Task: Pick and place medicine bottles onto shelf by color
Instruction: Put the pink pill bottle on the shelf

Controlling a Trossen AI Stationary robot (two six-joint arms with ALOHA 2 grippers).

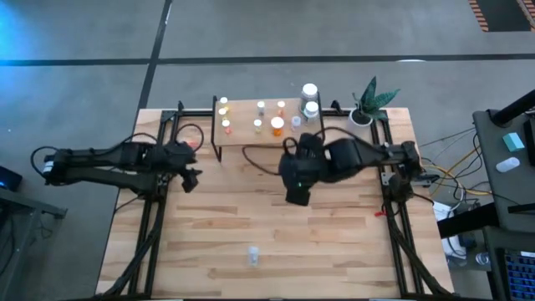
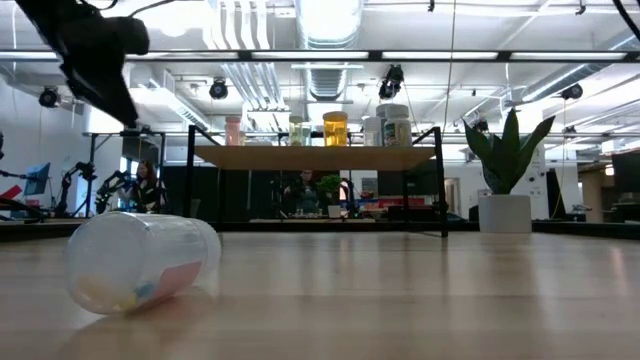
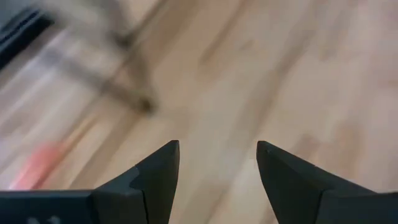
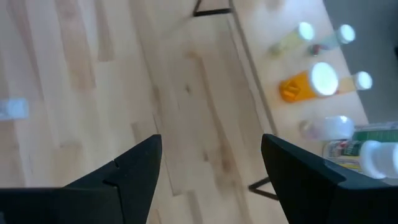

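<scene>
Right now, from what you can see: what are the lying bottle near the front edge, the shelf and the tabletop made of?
Lying bottle: looks like clear or frosted plastic; pale contents and a pinkish label show through the wall. Could be glass.
Shelf: light matte wood board, on thin black legs that look like metal rod.
Tabletop: pale wood planks, seams and grain visible, low-sheen finish.

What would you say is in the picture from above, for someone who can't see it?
Seen from above, one small clear bottle lies alone near the front of the wood table, while the other bottles stand on a low shelf at the back beside a potted plant. The left gripper and right gripper hover open and empty.
</scene>
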